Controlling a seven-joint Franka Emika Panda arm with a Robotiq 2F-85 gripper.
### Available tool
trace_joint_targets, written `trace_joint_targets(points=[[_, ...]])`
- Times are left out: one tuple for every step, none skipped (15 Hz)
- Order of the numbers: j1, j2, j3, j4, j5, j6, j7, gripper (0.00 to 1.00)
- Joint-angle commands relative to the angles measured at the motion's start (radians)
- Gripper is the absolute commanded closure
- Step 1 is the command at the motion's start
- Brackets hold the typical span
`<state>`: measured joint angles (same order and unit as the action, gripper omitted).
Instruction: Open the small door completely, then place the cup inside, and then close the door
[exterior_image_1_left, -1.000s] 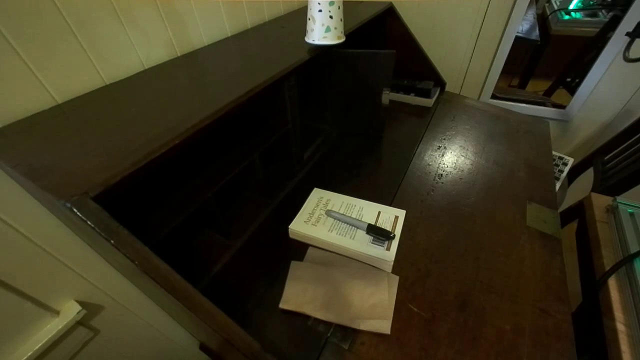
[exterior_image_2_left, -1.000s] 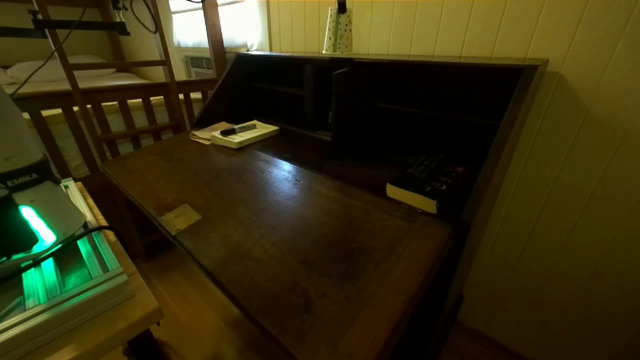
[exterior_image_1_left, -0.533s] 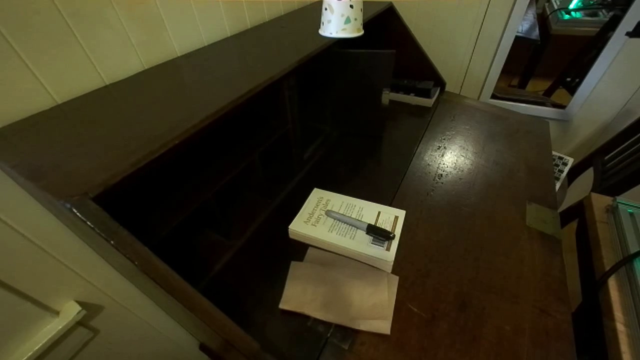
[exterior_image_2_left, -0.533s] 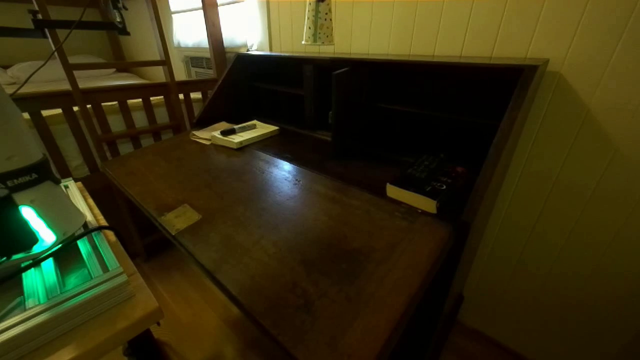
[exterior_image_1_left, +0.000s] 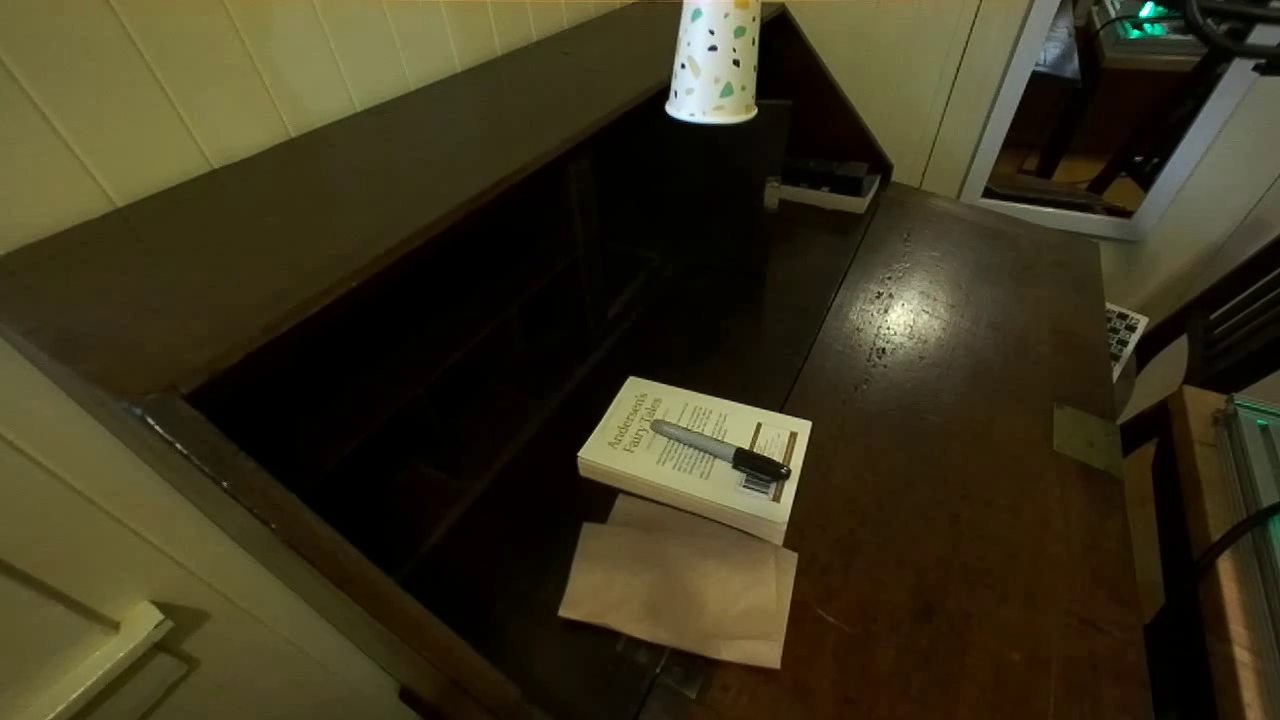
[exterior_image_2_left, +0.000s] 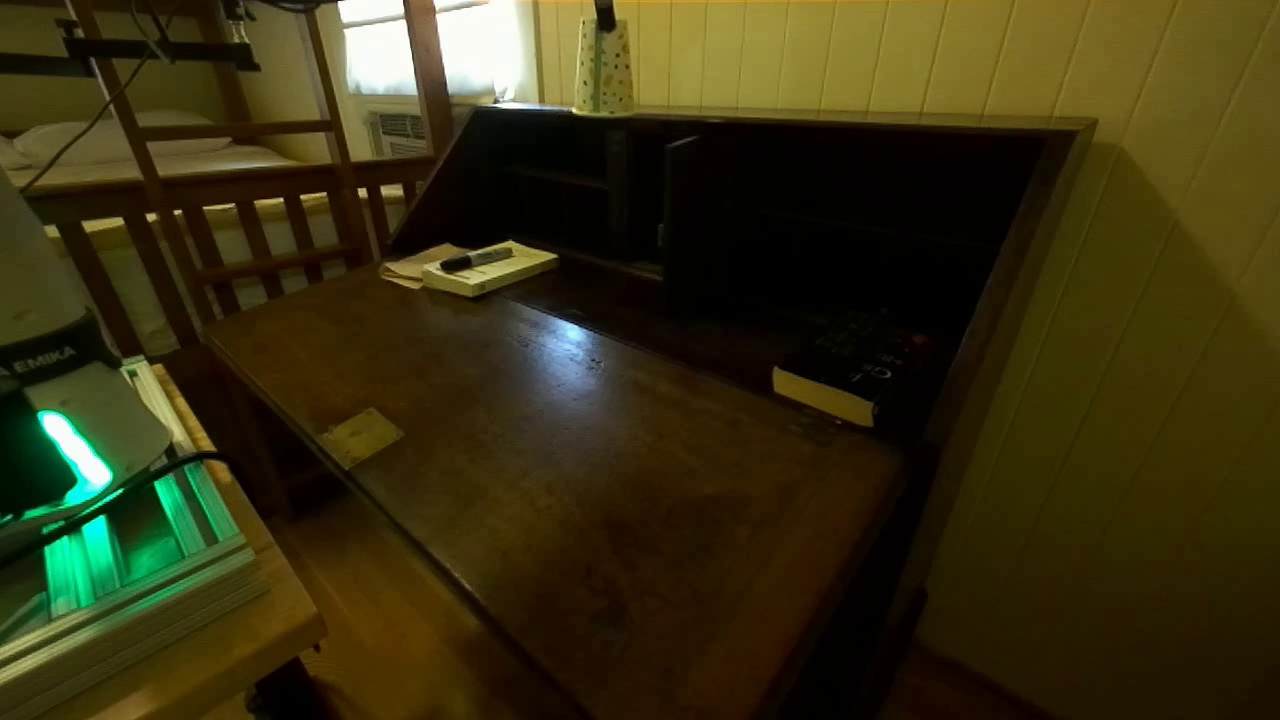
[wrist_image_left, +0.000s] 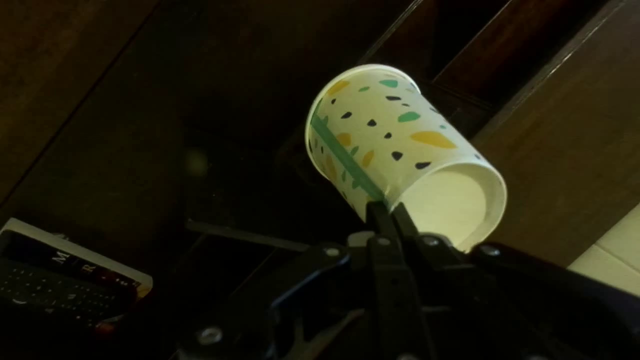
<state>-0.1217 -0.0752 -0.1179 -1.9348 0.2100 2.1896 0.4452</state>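
The claw (wrist_image_left: 389, 207) pinches the upside-down cup (wrist_image_left: 385, 125) by its edge, up in the air. The door (exterior_image_2_left: 682, 210) stands open. A pen (exterior_image_1_left: 720, 450) lies on the white book (exterior_image_1_left: 690, 472).

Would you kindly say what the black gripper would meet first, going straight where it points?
Beyond the speckled white tapered cup it holds, probably the dark brown wooden desk; depth is unclear.

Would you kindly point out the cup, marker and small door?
Cup (wrist_image_left: 390, 140): wrist view, on its speckled wall.
Marker (exterior_image_1_left: 710, 446): an exterior view, on its grey barrel.
Small door (exterior_image_2_left: 684, 218): an exterior view, on its dark face.
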Motion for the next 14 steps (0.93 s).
trace_joint_targets(points=[[0.0,-0.048,0.011,-0.128,-0.015,0.123,0.01,0.99],[0.0,-0.046,0.012,-0.146,-0.012,0.146,0.011,0.99],[0.001,-0.041,0.013,-0.164,-0.009,0.167,0.012,0.99],[0.001,-0.037,0.014,-0.179,-0.006,0.186,0.01,0.99],[0.002,-0.033,0.016,-0.192,-0.006,0.202,0.012,0.99],[0.002,-0.027,0.017,-0.202,-0.004,0.219,0.011,0.99],[0.002,-0.023,0.019,-0.211,-0.007,0.231,0.014,0.99],[0.002,-0.016,0.02,-0.219,-0.007,0.245,0.015,0.99],[0.003,-0.01,0.021,-0.224,-0.006,0.258,0.016,0.99],[0.003,-0.003,0.021,-0.228,-0.005,0.272,0.013,0.99],[0.003,0.004,0.022,-0.233,-0.004,0.289,0.014,0.99],[0.004,0.016,0.022,-0.234,-0.003,0.31,0.015,0.99],[0.004,0.028,0.022,-0.232,-0.004,0.328,0.014,0.99],[0.005,0.041,0.022,-0.228,-0.003,0.341,0.013,0.99]])
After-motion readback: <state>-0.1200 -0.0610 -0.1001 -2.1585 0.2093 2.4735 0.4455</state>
